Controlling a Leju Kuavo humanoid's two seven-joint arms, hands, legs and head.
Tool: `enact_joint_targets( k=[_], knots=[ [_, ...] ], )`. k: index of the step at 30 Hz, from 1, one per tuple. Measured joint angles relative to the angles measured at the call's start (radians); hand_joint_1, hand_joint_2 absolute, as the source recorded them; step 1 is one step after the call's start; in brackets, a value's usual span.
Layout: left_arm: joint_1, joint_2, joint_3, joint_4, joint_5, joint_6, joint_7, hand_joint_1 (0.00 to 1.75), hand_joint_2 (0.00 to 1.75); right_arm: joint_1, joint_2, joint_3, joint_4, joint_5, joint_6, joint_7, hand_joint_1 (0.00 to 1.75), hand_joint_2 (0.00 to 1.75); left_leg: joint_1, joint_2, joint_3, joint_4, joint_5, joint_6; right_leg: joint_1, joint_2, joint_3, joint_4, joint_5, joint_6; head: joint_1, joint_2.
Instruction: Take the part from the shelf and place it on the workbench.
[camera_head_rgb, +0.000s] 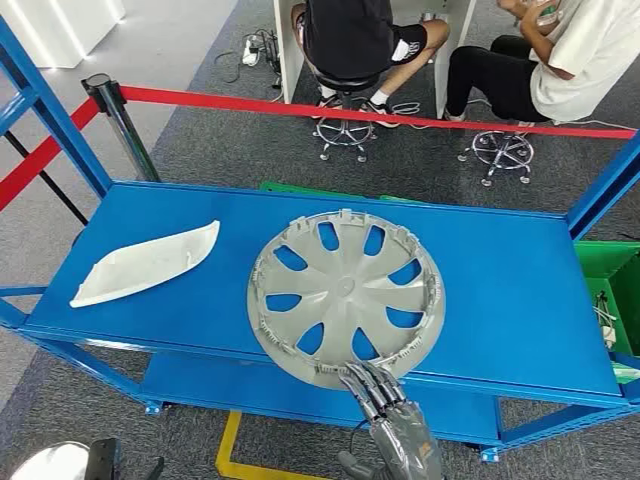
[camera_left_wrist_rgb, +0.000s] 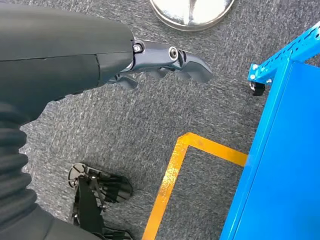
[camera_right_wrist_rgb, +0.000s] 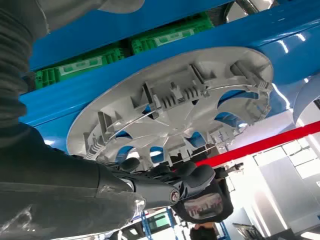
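A grey wheel cover (camera_head_rgb: 346, 295) lies face down on the blue shelf top (camera_head_rgb: 513, 290), its near rim hanging over the front edge. My right hand (camera_head_rgb: 391, 415) comes up from below and reaches over that near rim, fingers (camera_head_rgb: 372, 383) lying on top. In the right wrist view the thumb (camera_right_wrist_rgb: 188, 182) sits clear of the wheel cover (camera_right_wrist_rgb: 177, 107) with the darker fingers on its ribbed side. A white curved trim part (camera_head_rgb: 147, 263) lies on the shelf's left side. My left hand (camera_left_wrist_rgb: 166, 59) hangs over the carpet, fingers loosely apart, holding nothing.
A red barrier belt (camera_head_rgb: 362, 113) on a steel post (camera_head_rgb: 121, 120) runs behind the shelf. Two people sit on stools (camera_head_rgb: 343, 125) beyond it. A green crate (camera_head_rgb: 615, 285) stands at the right end. Yellow floor tape (camera_left_wrist_rgb: 170, 175) marks the carpet by the shelf's lower deck (camera_left_wrist_rgb: 286, 165).
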Motion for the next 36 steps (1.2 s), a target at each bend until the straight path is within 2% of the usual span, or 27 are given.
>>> enact_joint_targets(
  k=[7,10,14,18,27,36],
  knots=[
    [0.000,0.000,0.000,0.000,-0.009,0.000,0.000,0.00,1.75,-0.008,0.000,0.007,0.012,0.010,-0.005,0.004,0.00,1.75,0.000,0.000,0.003,0.000,0.000,0.000,0.000,0.000,0.004,-0.002,0.001,0.001,0.000,0.000],
    [0.000,0.000,-0.001,0.000,-0.028,0.000,0.000,0.00,1.75,-0.016,0.005,0.006,0.025,0.061,-0.016,0.026,0.00,1.75,0.000,0.000,0.003,0.000,0.000,0.000,-0.001,0.000,0.004,-0.003,0.002,0.002,0.000,0.000],
    [-0.001,-0.002,-0.005,0.001,-0.067,0.000,0.004,0.00,1.75,-0.037,0.043,-0.012,0.073,0.183,0.000,0.066,0.00,1.75,-0.001,0.000,0.003,0.000,0.000,0.000,-0.001,0.000,0.004,-0.003,0.002,0.002,0.000,0.000],
    [-0.001,-0.005,-0.012,0.001,-0.097,0.000,0.008,0.00,1.75,-0.062,0.086,-0.061,0.127,0.243,0.037,0.076,0.00,1.75,-0.001,0.000,0.003,0.000,0.001,0.001,-0.001,0.000,0.004,-0.003,0.003,0.002,0.000,0.000],
    [-0.002,-0.007,-0.017,0.001,-0.112,0.000,0.011,0.00,1.75,-0.085,0.136,-0.121,0.190,0.275,0.063,0.076,0.00,1.75,-0.001,0.000,0.003,0.000,0.001,0.001,-0.001,0.000,0.004,-0.003,0.003,0.002,0.000,0.000],
    [-0.003,-0.008,-0.031,0.001,-0.161,-0.004,0.011,0.00,1.75,-0.130,0.183,-0.167,0.261,0.320,0.140,0.081,0.00,1.75,-0.001,0.000,0.003,0.000,0.001,0.000,-0.001,0.000,0.004,-0.003,0.003,0.003,0.000,0.000]
  ],
)
